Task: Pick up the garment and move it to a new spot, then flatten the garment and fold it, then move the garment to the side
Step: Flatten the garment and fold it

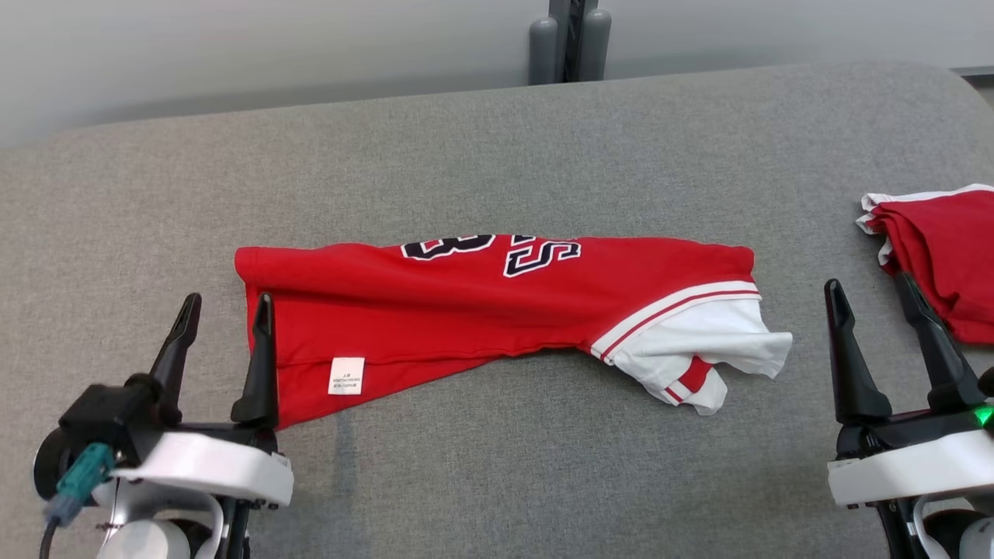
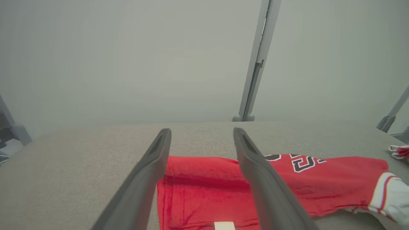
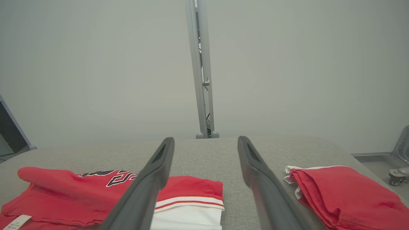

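My left gripper [image 1: 229, 303] stands spread and empty at the left end of the shirt [image 1: 481, 310], which lies mid-table in a long folded strip with its white sleeve rumpled. I judge folding half done; next, pinch both ends and fold across. My right gripper [image 1: 867, 283] is spread and empty too, close beside a red pile [image 1: 943, 256] at the table's right edge. Bare table [image 1: 466, 155] lies beyond.

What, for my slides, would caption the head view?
Open left tool and right tool flank a red jersey on a grey table, second red garment nearby.
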